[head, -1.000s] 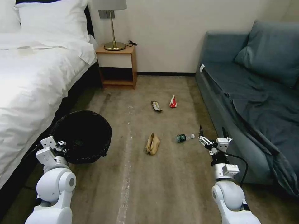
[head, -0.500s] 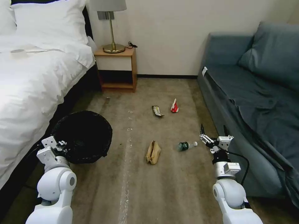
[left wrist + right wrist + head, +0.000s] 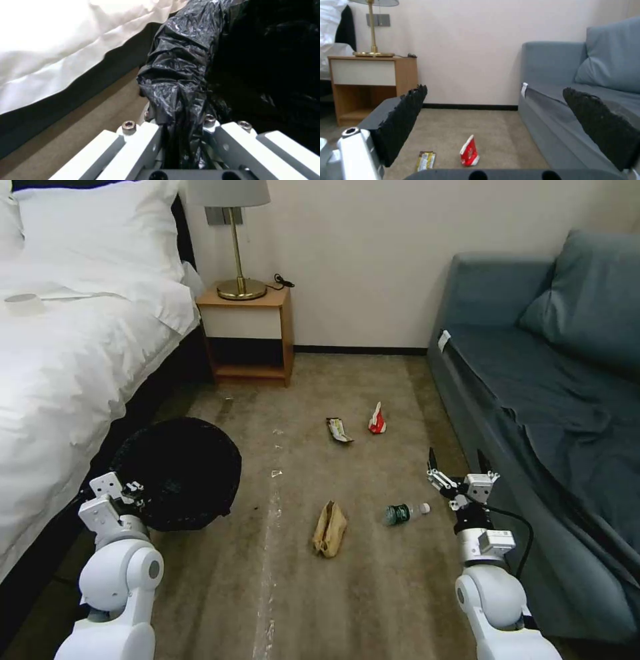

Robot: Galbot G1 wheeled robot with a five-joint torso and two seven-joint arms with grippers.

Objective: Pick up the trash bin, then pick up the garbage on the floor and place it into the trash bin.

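The left arm reaches forward and low on the left side, its left gripper (image 3: pixel 131 492) clamped on the near edge of the trash bin (image 3: pixel 179 472); in the left wrist view the jaws are closed on a bunched fold of the black bag (image 3: pixel 180 75) draped over the rim. The bin sits beside the bed (image 3: pixel 60 373), its dark mouth facing up and slightly toward the robot. The right arm extends forward on the right side, close to the sofa (image 3: pixel 553 400), with the right gripper (image 3: pixel 455 463) held above the floor, its black fingers (image 3: pixel 403 120) spread wide apart with nothing between them and pointing toward the far wall. On the carpet (image 3: pixel 287 580) between the arms lie four pieces of garbage. The crumpled paper bag (image 3: pixel 330 528) is nearest, its long axis running near to far. The small bottle (image 3: pixel 403 513) lies on its side just left of the right gripper, long axis left to right, cap pointing right. Farther off, the flat dark wrapper (image 3: pixel 339 430) lies slanted, and the red-and-white wrapper (image 3: pixel 377 419) stands upright just to its right. A nightstand (image 3: pixel 247 333) with a lamp (image 3: pixel 233 240) stands against the far wall.
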